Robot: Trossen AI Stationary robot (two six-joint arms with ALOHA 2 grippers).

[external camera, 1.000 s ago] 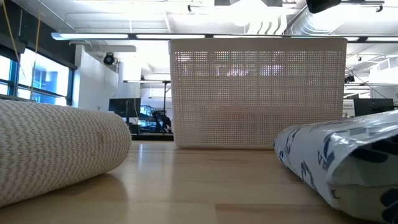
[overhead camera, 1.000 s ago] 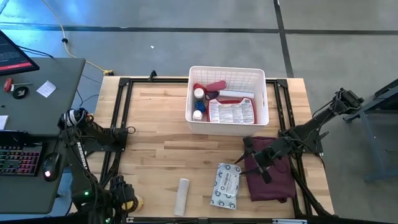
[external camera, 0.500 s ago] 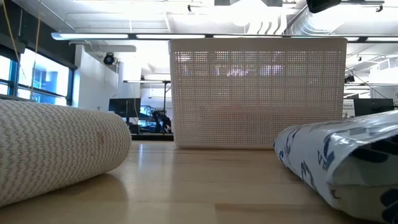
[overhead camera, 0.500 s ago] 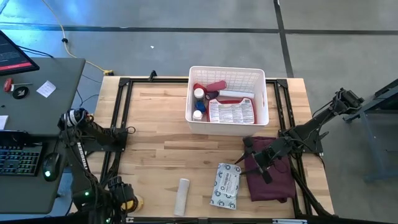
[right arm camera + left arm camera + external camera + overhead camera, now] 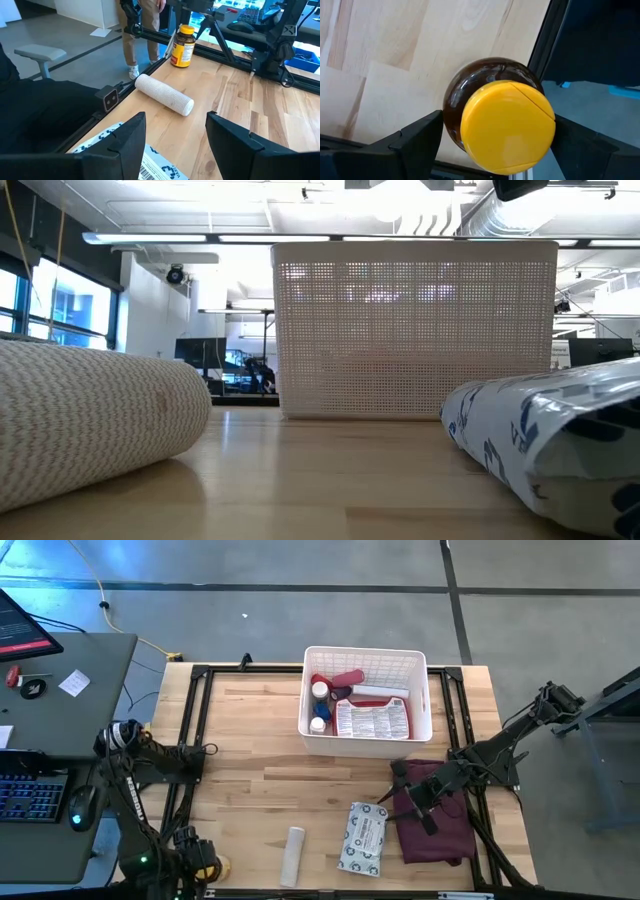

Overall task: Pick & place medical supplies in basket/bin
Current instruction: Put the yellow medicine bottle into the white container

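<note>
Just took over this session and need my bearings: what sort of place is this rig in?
Probably a robotics lab or workshop: polished concrete floor, a grey desk with a keyboard beside the wooden table, and open ceiling ducts with strip lights.

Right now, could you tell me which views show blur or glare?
Low view: the near white woven roll and blue-printed white packet are soft; ceiling lights glare above the white lattice basket. Left wrist view: the yellow-capped brown bottle fills the picture.

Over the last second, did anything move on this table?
Only the left arm shifted slightly at the near-left corner; its hand stays open around the yellow-lidded bottle. The right hand, basket, roll and packet are unchanged.
</note>
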